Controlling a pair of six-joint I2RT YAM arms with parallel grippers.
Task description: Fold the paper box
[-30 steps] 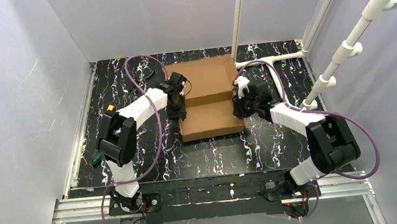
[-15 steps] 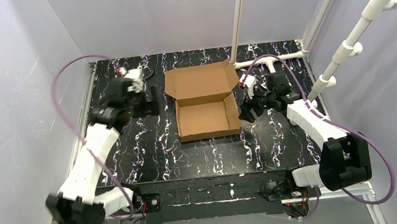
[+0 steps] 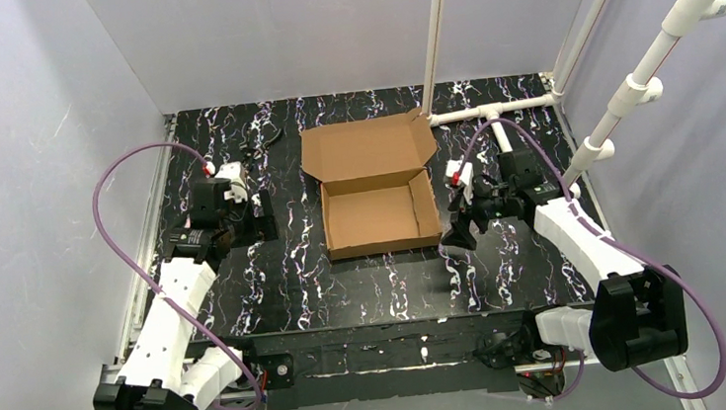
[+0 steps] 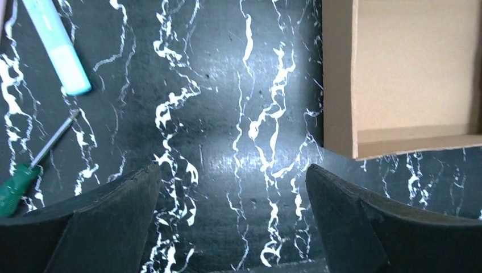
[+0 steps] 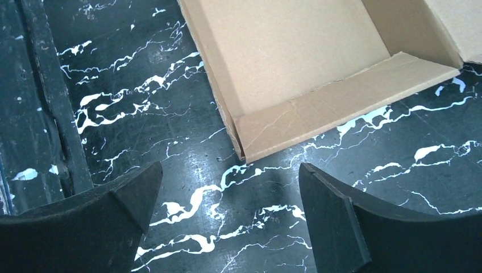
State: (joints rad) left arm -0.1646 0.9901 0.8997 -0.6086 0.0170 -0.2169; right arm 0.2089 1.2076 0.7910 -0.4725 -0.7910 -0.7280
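Lying open: brown paper box (image 3: 375,214), walls up, lid back | left, right jaws spread, empty

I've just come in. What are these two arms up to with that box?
They are meant to fold the box, but neither holds it now. It sits between them with its walls up and its lid open at the far side. The left claw and right claw are both open, one at each side, touching nothing.
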